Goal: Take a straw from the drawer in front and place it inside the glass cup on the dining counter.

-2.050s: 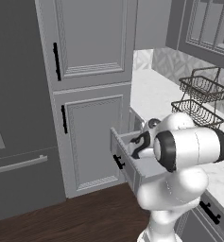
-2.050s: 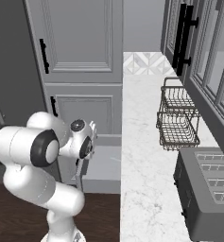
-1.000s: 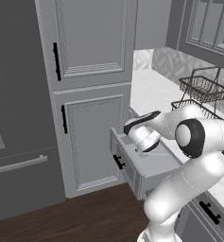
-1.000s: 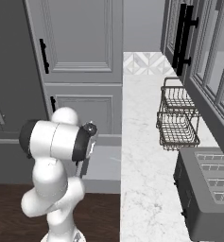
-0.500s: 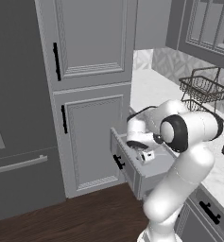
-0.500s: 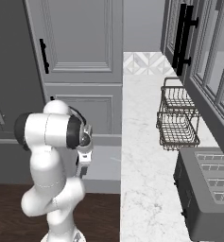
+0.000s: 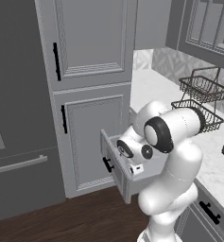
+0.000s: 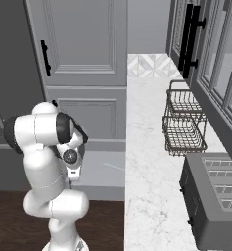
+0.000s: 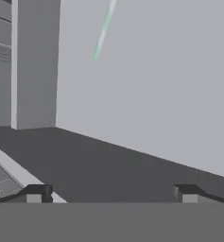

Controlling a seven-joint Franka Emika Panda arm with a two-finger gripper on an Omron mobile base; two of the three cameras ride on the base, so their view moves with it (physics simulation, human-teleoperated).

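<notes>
The grey drawer [image 7: 114,169] stands pulled out, its black bar handle [image 7: 107,164] facing the room. My bent arm reaches down over it, with the hand just above the pale inside [image 8: 102,171]. On that pale floor lies the straw [image 9: 103,30], a thin whitish stick at the top of the hand view; it also shows as a faint line [image 8: 113,166]. My gripper [image 9: 111,194] is open and holds nothing, with the straw well ahead of its fingertips [image 9: 38,193]. The glass cup and the dining counter are out of view.
Tall grey cabinet doors [image 7: 92,42] rise behind the drawer. To the right runs a marble top [image 8: 147,162] with stacked wire baskets [image 8: 183,125] and a dark toaster [image 8: 218,196]. A dark fridge [image 7: 14,118] stands left, above wood floor [image 7: 61,217].
The arm has lowered its hand from the drawer's open top to just over the drawer's inside. The gripper has stayed open, and the drawer has been pulled further open.
</notes>
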